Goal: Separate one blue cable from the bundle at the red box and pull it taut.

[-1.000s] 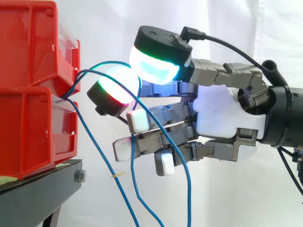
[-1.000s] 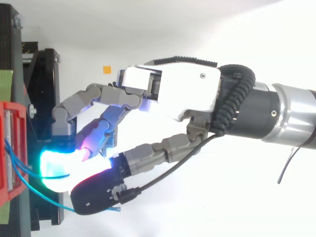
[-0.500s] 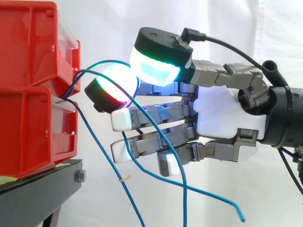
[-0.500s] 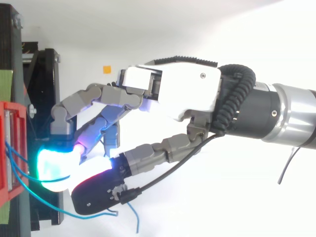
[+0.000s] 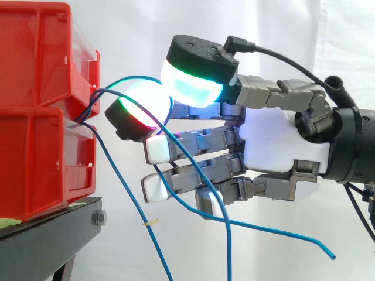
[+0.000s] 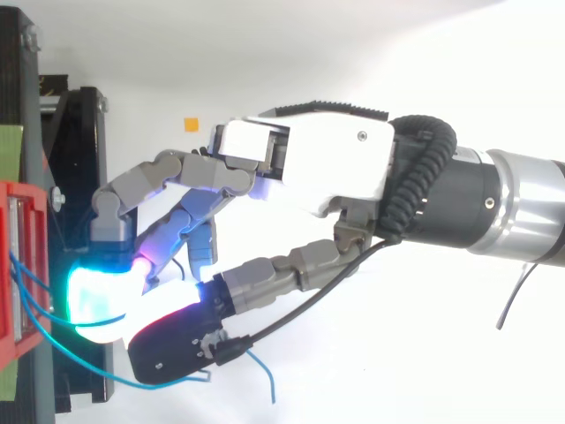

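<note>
Several blue cables [image 5: 94, 93] come out between two stacked red bins [image 5: 35, 105] at the left. My hand [image 5: 275, 140] reaches in from the right, level with the bins. Its two big glowing fingertips [image 5: 193, 79] are pressed close together, and one blue cable [image 5: 136, 77] loops up from the bins and runs between them. That cable passes down across the lower fingers, and its free end [image 5: 331, 255] sticks out to the right under the palm. In the top view the hand [image 6: 309, 168] pinches beside the red bin [image 6: 13, 265], with blue cable [image 6: 40, 314] leading into the pads.
Another blue cable [image 5: 126, 190] hangs from the bins down past a small yellow tag [image 5: 151, 222]. The bins stand on a black stand [image 5: 53, 234]. A white curtain hangs behind. An orange square marker [image 6: 191, 124] lies on the white floor.
The pinched cable's free end has swung from hanging below the hand up and out to the right. The lower fingers have shifted slightly. The palm and arm have held still.
</note>
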Available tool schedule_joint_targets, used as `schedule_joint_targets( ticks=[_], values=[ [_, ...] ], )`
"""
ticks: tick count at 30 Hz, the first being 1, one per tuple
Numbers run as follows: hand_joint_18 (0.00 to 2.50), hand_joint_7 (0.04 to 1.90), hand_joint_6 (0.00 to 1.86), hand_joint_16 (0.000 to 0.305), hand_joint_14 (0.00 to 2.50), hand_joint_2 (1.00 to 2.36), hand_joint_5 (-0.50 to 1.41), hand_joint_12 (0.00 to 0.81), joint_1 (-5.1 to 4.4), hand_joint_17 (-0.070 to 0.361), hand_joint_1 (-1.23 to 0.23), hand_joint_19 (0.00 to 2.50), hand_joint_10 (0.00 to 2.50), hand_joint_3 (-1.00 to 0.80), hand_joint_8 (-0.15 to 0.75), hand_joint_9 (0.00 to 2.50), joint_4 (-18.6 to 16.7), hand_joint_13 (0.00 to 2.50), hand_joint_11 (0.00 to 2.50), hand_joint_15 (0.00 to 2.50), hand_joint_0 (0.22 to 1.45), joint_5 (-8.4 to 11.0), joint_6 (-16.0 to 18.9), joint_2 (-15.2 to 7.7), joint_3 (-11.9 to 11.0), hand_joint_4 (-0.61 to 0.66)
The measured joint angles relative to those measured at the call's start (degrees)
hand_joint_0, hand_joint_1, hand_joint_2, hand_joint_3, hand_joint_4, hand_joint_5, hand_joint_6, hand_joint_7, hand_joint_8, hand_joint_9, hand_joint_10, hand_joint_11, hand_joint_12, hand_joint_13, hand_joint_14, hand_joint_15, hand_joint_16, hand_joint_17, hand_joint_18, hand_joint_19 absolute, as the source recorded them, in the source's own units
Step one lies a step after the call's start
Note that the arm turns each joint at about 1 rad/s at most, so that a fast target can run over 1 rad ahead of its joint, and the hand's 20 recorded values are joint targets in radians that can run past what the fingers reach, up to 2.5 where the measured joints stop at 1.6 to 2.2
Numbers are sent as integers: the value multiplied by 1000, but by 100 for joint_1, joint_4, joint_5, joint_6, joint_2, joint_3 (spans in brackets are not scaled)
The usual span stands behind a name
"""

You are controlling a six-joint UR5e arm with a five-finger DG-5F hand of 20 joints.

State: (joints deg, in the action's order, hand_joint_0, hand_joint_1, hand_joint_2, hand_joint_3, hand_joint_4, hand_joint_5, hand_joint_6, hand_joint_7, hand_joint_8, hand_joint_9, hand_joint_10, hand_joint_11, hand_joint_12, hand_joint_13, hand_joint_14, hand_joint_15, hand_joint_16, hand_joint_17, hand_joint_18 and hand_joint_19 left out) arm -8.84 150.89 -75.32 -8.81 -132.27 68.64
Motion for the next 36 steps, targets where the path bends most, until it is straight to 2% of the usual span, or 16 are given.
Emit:
schedule_joint_targets(
  ticks=[6, 7, 12, 14, 20, 29, 36],
  values=[
    [881, 1061, 806, 61, 13, 1135, -44, 407, -2, 138, -762, 778, 3, -54, 254, 440, 57, 777, 130, 447, 541, -14, -39, 2, 0, -284],
    [883, 1065, 796, 62, 11, 1193, -40, 410, -2, 139, -762, 773, 2, -74, 251, 403, 97, 760, 100, 414, 525, -22, -56, 4, 0, -286],
    [866, 1088, 781, 62, 11, 1250, -36, 418, -3, 140, -764, 767, 1, -98, 243, 366, 521, 728, 75, 403, 511, -134, -114, 8, 0, -278],
    [869, 1105, 777, 62, 13, 1242, -36, 421, -4, 140, -768, 778, 2, -109, 254, 410, 690, 753, 98, 425, 516, -192, -114, 8, 0, -263],
    [865, 1116, 781, 62, 15, 1171, -40, 423, -4, 140, -757, 785, 7, -93, 291, 606, 795, 798, 292, 523, 533, -231, -90, 8, 0, -253],
    [864, 1111, 784, 62, 14, 1171, -41, 425, 10, 141, -753, 796, 7, -89, 300, 648, 791, 826, 310, 542, 533, -244, -83, 28, 47, -248],
    [866, 1102, 789, 63, 16, 1175, -42, 426, 33, 141, -749, 805, 8, -89, 307, 675, 883, 838, 327, 548, 532, -255, -118, 195, 98, -229]
  ],
)
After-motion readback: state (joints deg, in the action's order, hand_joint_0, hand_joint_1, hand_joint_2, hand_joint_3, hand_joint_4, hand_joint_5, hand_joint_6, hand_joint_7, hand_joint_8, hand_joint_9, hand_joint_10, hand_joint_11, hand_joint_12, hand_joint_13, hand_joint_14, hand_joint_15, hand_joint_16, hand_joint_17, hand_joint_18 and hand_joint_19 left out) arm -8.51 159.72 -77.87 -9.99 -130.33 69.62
